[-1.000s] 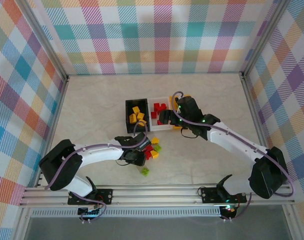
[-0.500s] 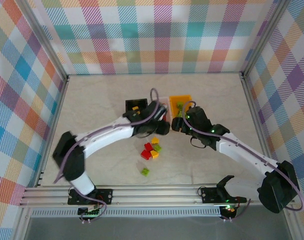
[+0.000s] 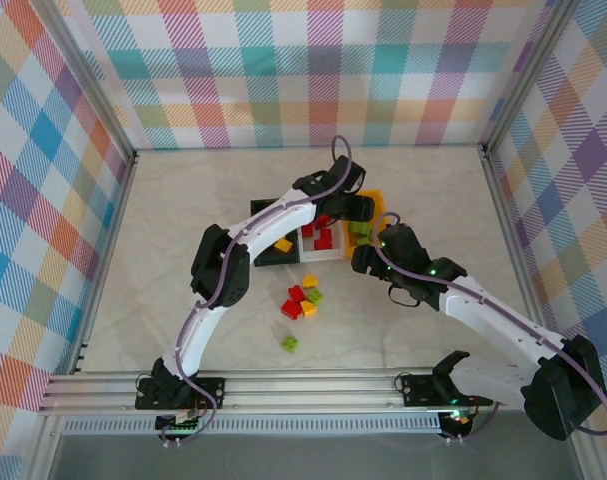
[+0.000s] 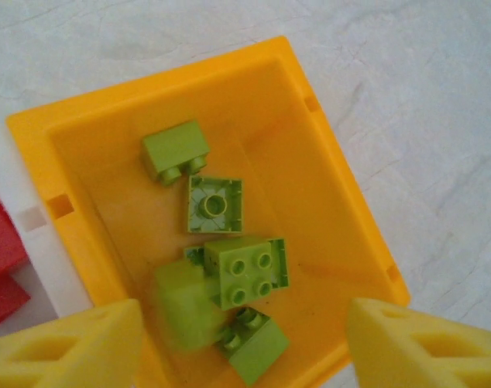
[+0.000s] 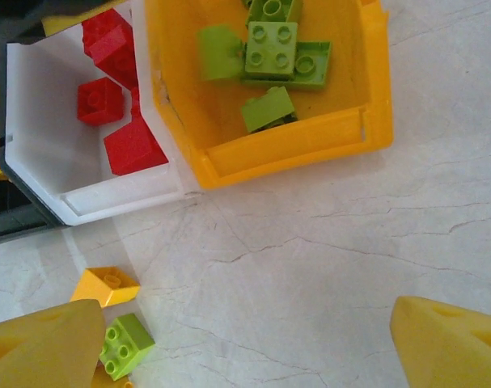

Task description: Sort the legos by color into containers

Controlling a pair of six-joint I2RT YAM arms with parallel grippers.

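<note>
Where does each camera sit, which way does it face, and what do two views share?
Top external: above and behind, looking down on the table; left arm and right arm whole.
Left wrist: on the left gripper, down into the orange bin of green legos; yellow fingers at the bottom.
Right wrist: on the right gripper, down at table before orange bin and white bin; fingers in bottom corners.
Shared: both wrist views hold the orange bin's green legos.

A pale, marble-patterned table [image 3: 183, 200] lies under even light. Walls [image 3: 323, 70] of pastel plaid in teal, orange, pink and purple rise behind the table and on both its sides, and aluminium rails [image 3: 313, 385] run along its near edge.
</note>
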